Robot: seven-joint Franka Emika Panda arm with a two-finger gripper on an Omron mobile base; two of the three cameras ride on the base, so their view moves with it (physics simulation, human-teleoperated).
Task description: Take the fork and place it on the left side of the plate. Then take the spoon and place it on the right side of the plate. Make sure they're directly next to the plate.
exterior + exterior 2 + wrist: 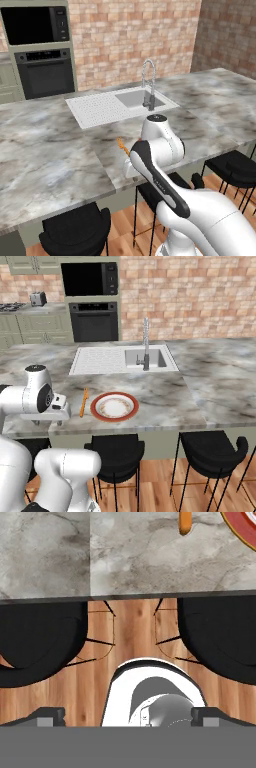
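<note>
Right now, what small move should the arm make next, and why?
Probably move the open gripper left, away from the orange fork, to go for the spoon. The fork lies just left of the plate, while the gripper hangs off the counter's near edge above the stools, holding nothing.

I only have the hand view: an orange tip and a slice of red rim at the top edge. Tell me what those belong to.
Observer: The tip is the fork, lying lengthwise close beside the left edge of the plate, which is round and whole.
Operator: Report what's on the plate.
Observer: Nothing. Its cream centre is bare.
Operator: Say what's behind it.
Observer: A sink with a tall faucet, farther back on the counter.
</note>
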